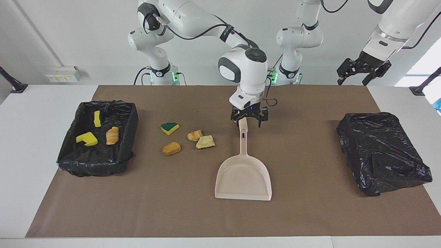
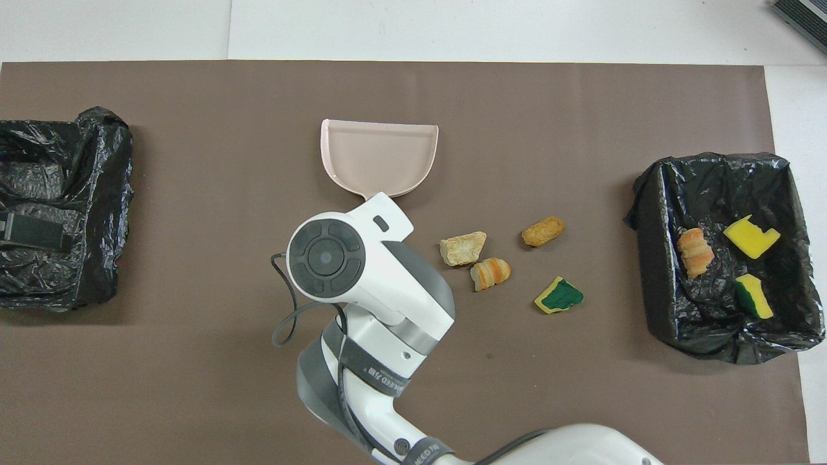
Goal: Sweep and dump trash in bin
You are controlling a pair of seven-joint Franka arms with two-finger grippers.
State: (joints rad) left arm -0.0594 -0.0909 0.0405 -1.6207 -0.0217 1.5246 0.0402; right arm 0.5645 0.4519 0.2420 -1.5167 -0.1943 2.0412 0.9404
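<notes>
While the beige dustpan lies flat on the brown mat, the right gripper hangs just over the tip of its handle. Its two fingers are spread apart and hold nothing. The handle points toward the robots, and the wide mouth of the dustpan faces away from them.

Four bits of trash lie on the mat beside the dustpan, toward the right arm's end of the table. The tan scrap is closest to the dustpan handle. The orange striped scrap touches it or almost does. The orange-brown scrap lies by itself, a little farther from the robots. The yellow scrap with the dark green top lies a little nearer to the robots than the others.

Three more bits are in the open bin with the black bag, at the right arm's end of the table. They are a yellow scrap with a notch, an orange striped scrap, and a yellow and green scrap nearest to the robots.

At the left arm's end of the table sits another black bag bin.

The left gripper waits high in the air over the left arm's end of the table, with its fingers spread apart and nothing in them.
</notes>
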